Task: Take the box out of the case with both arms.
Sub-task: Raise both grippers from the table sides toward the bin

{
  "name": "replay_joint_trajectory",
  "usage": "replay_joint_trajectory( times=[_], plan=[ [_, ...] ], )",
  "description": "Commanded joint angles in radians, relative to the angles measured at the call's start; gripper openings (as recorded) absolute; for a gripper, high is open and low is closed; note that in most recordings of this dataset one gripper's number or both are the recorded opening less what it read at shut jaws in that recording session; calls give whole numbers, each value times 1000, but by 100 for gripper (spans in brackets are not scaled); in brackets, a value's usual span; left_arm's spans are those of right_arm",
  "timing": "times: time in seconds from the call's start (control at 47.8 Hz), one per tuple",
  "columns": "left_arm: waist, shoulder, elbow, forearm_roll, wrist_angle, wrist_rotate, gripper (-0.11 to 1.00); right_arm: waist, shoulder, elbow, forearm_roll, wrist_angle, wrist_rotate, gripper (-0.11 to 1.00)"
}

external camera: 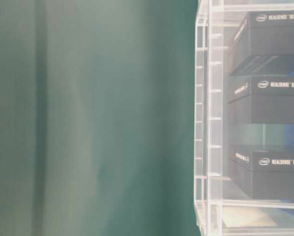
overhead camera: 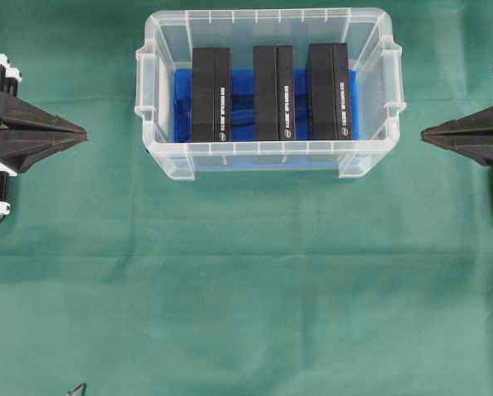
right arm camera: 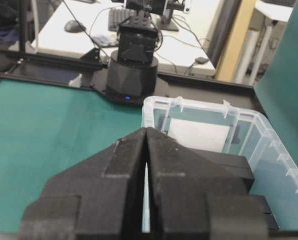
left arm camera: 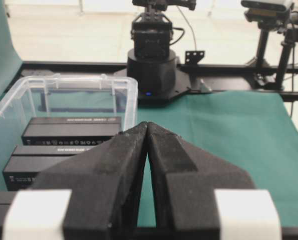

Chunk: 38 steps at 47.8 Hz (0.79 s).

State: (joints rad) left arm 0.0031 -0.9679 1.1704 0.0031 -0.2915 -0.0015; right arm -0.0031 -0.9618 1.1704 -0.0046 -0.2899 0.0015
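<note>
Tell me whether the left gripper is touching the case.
Apart. The overhead view shows the left gripper shut at the left edge, with bare green cloth between its tip and the case.

Three boxes, one case, two tools.

Surface: flat table covered by a green cloth, faintly creased, filling the overhead view.
On it: large rectangular clear plastic case with rimmed edge, resting at far centre.
Case footprint: long sides run left to right; green cloth shows on all sides.
Near left edge: small dark object, unidentifiable.
</note>
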Motion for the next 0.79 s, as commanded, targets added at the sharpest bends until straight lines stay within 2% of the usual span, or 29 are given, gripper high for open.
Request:
replay_joint_trajectory(
  times=[0.0,0.272,0.439,0.627,0.774],
  plan=[
    [-3,11,-21,20,21,0,2,2,3,-17,3,-2,3,1],
    [-6,3,-80,23,94,-5,2,2,-28,-107,5,118,12,1],
    [-14,0,-193,23,140,-37,2,2,-32,-256,8,285,25,1],
    [-14,25,-379,23,377,-81,2,2,-11,-436,9,492,95,1],
    [-15,60,-511,23,541,-87,2,2,18,-529,6,604,166,1]
  ],
)
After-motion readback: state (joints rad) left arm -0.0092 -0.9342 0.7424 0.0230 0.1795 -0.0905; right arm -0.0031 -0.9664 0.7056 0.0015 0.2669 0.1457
